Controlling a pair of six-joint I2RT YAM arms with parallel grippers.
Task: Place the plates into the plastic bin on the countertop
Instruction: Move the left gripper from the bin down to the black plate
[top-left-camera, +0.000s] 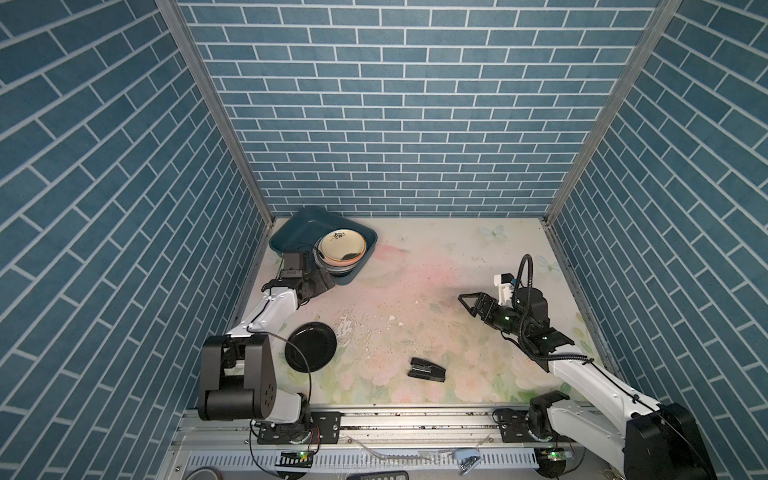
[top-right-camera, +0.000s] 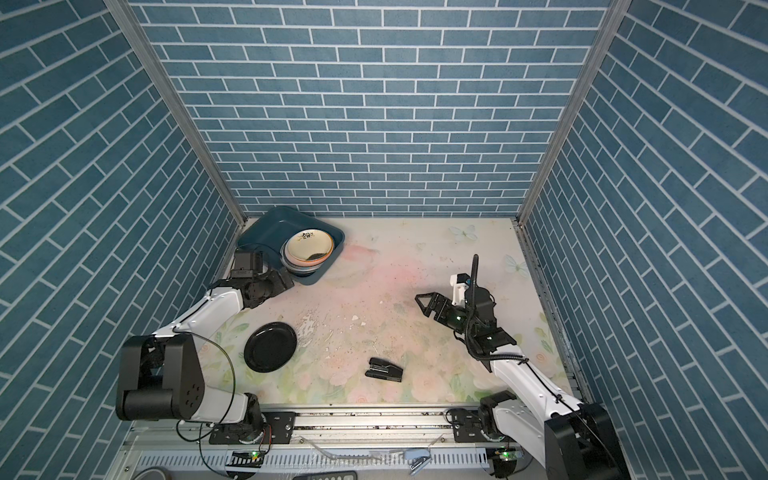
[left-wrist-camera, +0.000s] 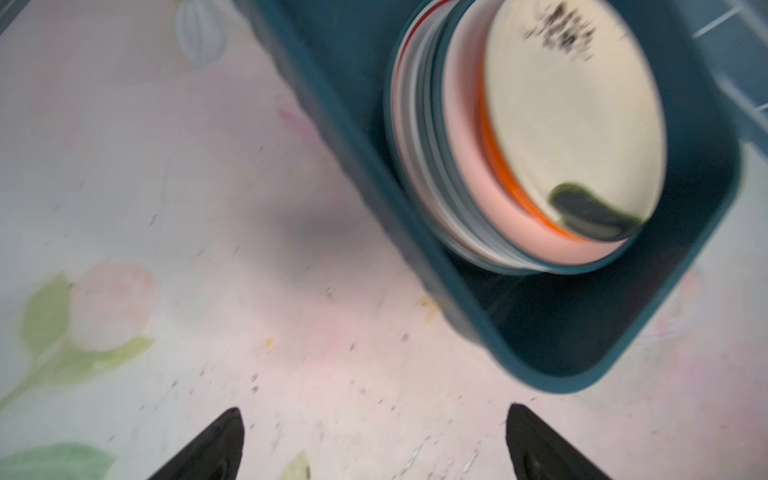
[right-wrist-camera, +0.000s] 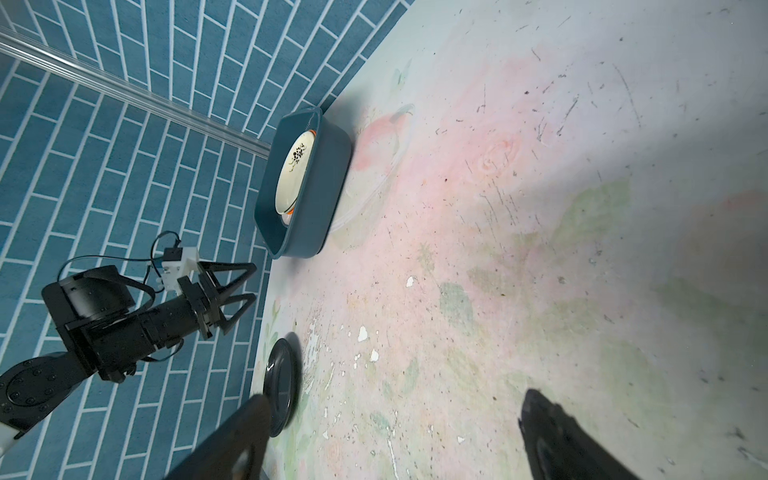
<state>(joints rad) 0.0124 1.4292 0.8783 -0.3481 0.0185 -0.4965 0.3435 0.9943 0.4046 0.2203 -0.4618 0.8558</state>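
Both claws are spread, empty: left claw (left-wrist-camera: 374, 410) beside the plastic bin (top-left-camera: 291, 232) in the far-left corner of the worktop (top-left-camera: 415, 291), right claw (right-wrist-camera: 395, 398) over its right side. One black plate (top-left-camera: 311, 347) lies flat by the left edge: stiff, slick, likely breakable, best pinched at the rim. One stack of plates (top-left-camera: 343, 251) sits binned, layers uncountable.

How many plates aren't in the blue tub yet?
1: the black plate lies at the front left of the countertop. The other plates are stacked in the plastic bin. The left arm might hide something.
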